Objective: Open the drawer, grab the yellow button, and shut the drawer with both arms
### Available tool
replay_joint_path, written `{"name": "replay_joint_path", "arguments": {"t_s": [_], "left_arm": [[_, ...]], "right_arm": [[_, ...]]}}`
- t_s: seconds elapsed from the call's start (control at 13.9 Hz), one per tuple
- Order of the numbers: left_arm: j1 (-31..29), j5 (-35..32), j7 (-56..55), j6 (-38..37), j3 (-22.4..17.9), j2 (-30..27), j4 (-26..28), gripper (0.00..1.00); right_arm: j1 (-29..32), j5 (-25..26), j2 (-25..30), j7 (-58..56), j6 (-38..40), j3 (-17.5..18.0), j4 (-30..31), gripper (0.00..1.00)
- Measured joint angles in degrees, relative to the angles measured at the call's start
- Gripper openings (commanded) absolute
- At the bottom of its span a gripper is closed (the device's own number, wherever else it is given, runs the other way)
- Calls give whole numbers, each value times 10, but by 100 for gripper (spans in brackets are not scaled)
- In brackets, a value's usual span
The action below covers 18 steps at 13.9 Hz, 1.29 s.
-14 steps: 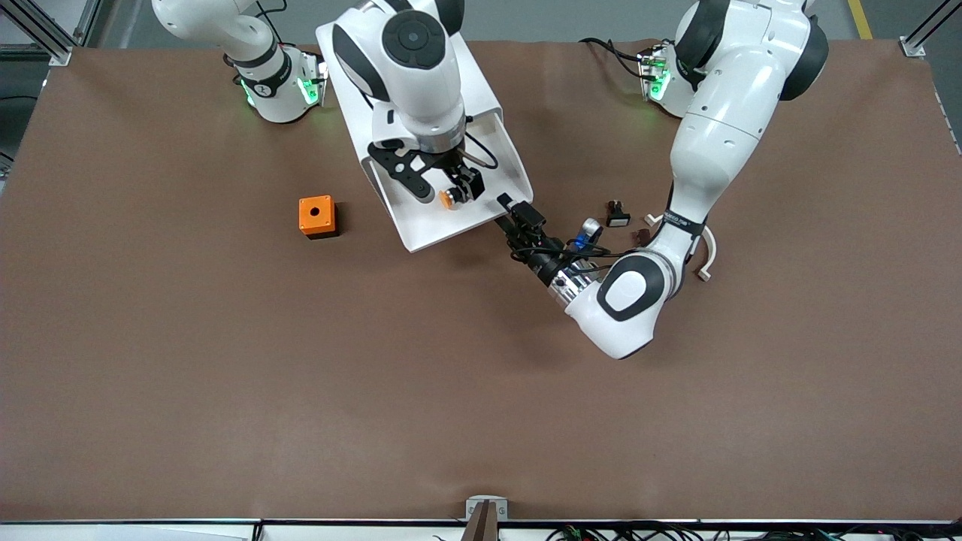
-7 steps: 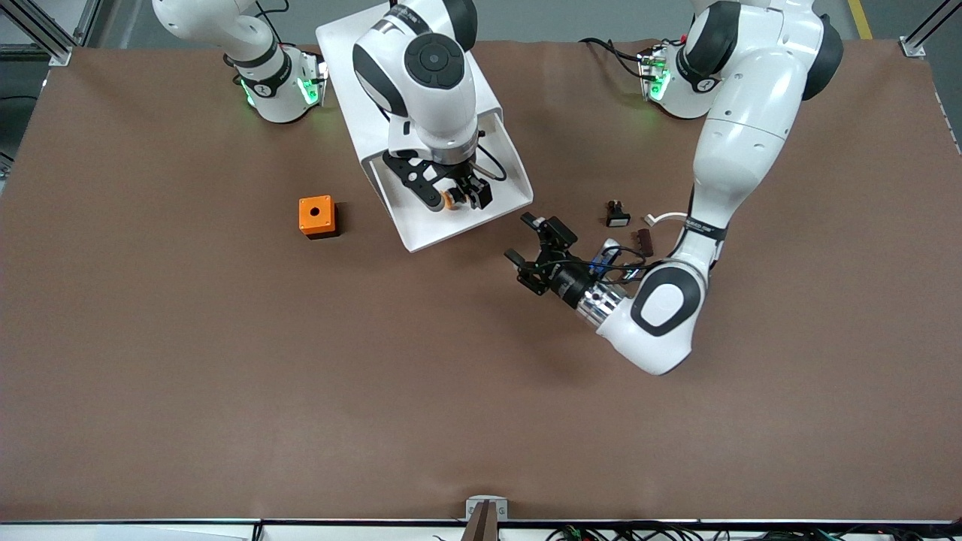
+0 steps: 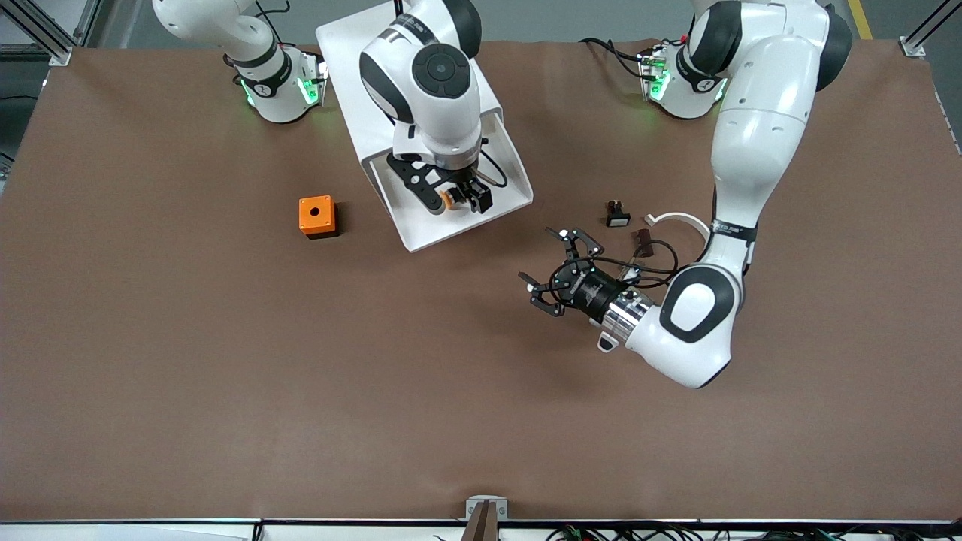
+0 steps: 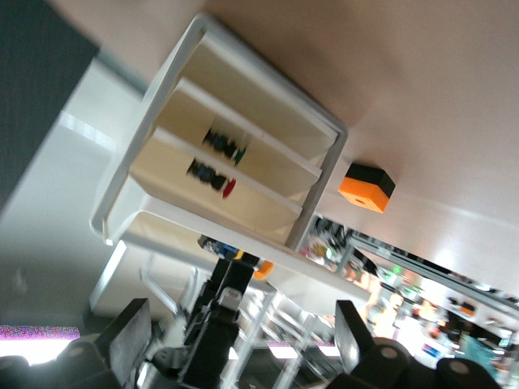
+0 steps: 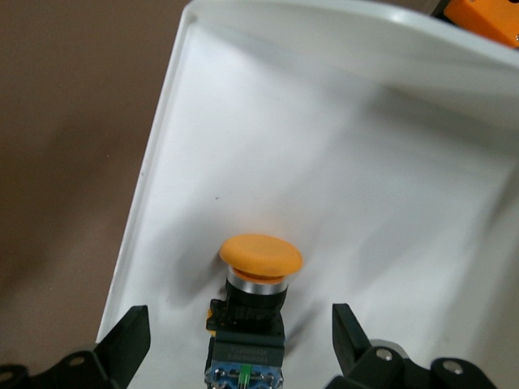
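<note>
Drawer (image 3: 502, 197) pulled out of the white cabinet (image 3: 353, 75), sitting mid-table toward the bases. Button (image 3: 448, 198) lies in the drawer, orange cap up on a dark body. R gripper (image 3: 454, 198) is down in the drawer, fingers spread either side of the button, no contact seen. R wrist and forearm cover most of the drawer from the front cam.

L gripper (image 3: 555, 272) is held high over bare mat, well apart from the drawer front, jaws wide, nothing in them.

Orange cube (image 3: 316, 216) with a round hole sits on the mat toward the R arm's end. Small black part (image 3: 617, 214), a brown piece (image 3: 643, 238) and a white curved strip (image 3: 680, 219) lie near the L forearm.

R wrist cam: button (image 5: 255, 301) between both fingers, gaps each side; white drawer floor and rim. L wrist cam: cabinet (image 4: 231, 174) shelves hold small blurred parts, not seen from front; cube (image 4: 366, 185) beside it.

Brown mat (image 3: 225, 376) covers the table; grey floor at edges.
</note>
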<state>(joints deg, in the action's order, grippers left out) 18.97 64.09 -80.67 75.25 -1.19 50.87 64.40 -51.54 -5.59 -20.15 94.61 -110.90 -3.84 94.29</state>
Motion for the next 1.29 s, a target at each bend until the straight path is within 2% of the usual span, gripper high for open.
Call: {"name": "replay_joint_path", "arguments": {"t_s": [0.07, 0.22, 0.36, 0.5, 0.57, 1.08, 1.29], "left_arm": [[7, -25, 28, 13, 0, -19, -3, 100], [19, -82, 84, 43, -1, -64, -6, 100], [31, -157, 138, 68, -2, -106, -6, 100], [51, -240, 162, 107, -3, -134, -5, 100], [63, -274, 165, 130, -3, -142, -4, 100], [121, -441, 174, 244, -3, -147, 14, 100], [146, -488, 172, 268, -3, -140, 28, 100]], "right_arm": [[-3, 0, -4, 3, -3, 0, 0, 95], [-7, 0, -9, 5, -5, 0, 0, 78], [-9, 0, -10, 5, -5, 0, 0, 36], [-9, 0, -9, 5, -6, -1, -2, 11], [-9, 0, -9, 5, -6, -1, -4, 5], [-4, 0, -9, 4, -3, -7, -13, 2], [20, -7, -7, -36, 52, -11, -48, 1]]}}
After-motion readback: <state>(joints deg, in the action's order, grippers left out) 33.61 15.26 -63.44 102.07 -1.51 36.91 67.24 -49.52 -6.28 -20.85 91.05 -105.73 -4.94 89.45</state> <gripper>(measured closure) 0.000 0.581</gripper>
